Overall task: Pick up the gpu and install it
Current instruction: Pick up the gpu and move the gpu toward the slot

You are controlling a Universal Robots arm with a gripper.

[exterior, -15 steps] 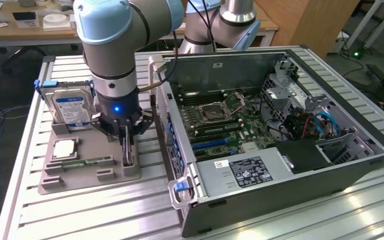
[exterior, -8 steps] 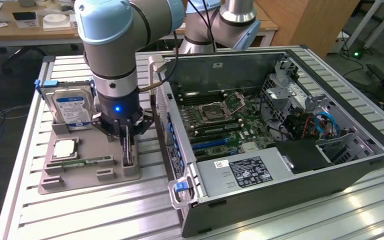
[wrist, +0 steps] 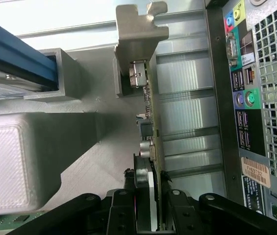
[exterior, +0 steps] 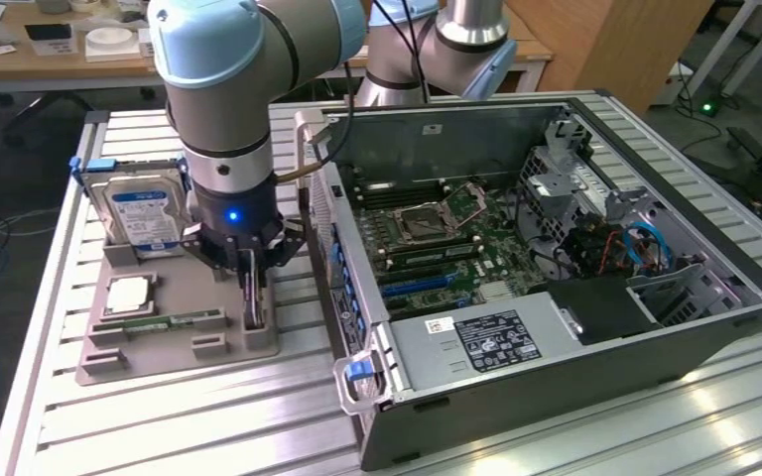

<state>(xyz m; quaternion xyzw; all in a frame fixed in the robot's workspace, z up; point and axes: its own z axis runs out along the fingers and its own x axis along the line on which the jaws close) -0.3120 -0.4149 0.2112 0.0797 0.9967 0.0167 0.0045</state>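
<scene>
Jaws pinch the gpu (wrist: 150, 115) across its thin faces, with its metal bracket (wrist: 139, 34) sticking out beyond the grip. The card stands on edge in the grey tray (exterior: 209, 349) on the worktop (exterior: 156, 426), just beside the open computer case (exterior: 698, 327). Risks: a narrow hold lets the card pivot or bind in its slot; the bracket may catch the case wall.

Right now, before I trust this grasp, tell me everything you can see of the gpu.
The gpu is a thin card standing on edge in a slot of the grey tray, on the side nearest the case. Seen edge-on, it shows a greenish board edge, metal ports and a silvery notched bracket at one end. The hand is closed on its upper edge away from the bracket, black fingers against both faces. It is not yet lifted.
</scene>
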